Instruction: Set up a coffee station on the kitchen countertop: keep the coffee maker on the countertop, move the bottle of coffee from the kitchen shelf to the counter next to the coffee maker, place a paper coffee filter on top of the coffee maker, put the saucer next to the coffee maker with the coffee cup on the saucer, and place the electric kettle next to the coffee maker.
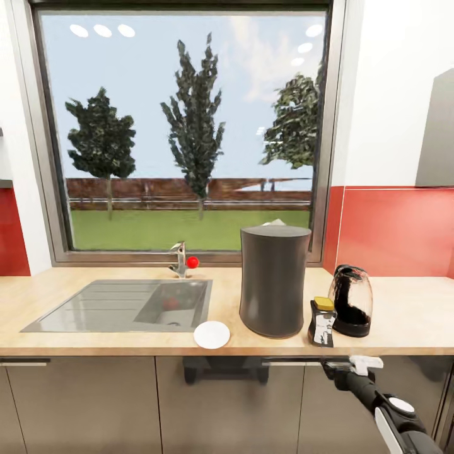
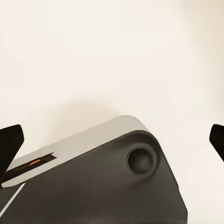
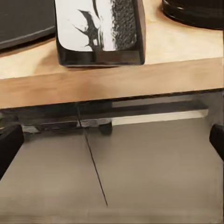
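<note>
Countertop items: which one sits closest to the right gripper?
The bottle of coffee, yellow-lidded, at the counter's front edge just above the right gripper; the electric kettle and coffee maker stand farther off.

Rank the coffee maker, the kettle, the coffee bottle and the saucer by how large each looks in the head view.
1. coffee maker, by far the largest.
2. kettle.
3. coffee bottle and saucer: unsure. The bottle is taller, the saucer wider, and both cover a similar area.
</note>
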